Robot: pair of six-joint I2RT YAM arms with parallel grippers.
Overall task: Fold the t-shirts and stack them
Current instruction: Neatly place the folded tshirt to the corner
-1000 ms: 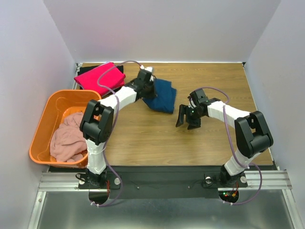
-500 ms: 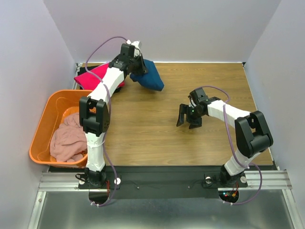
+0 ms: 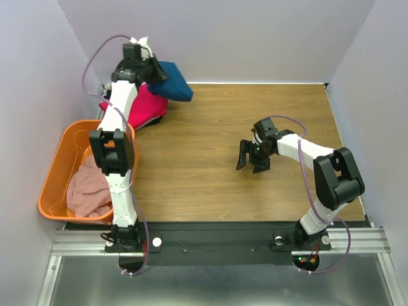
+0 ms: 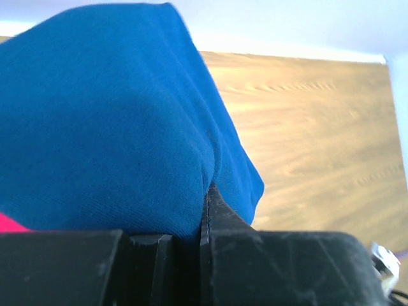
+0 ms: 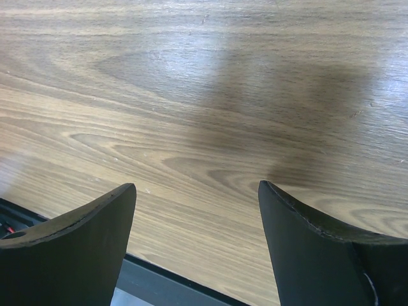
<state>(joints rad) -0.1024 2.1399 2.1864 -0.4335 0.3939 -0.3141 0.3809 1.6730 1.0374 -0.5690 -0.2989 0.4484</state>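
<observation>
Pale lilac walls enclosed a wood-grain tabletop on three sides; an aluminium rail ran along its near edge.

Open wood all across the middle of the table, plenty of room to pass. Far-left corner is tight: bright pink t-shirt lies there, navy t-shirt hangs above it from the left claw, orange basket walls the left edge

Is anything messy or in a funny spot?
Yes. The blue t-shirt hangs in the air, pinched in the left gripper, by the folded bright pink t-shirt. A pale pink t-shirt lies crumpled in the orange basket. Nothing looks torn or spilled.
</observation>
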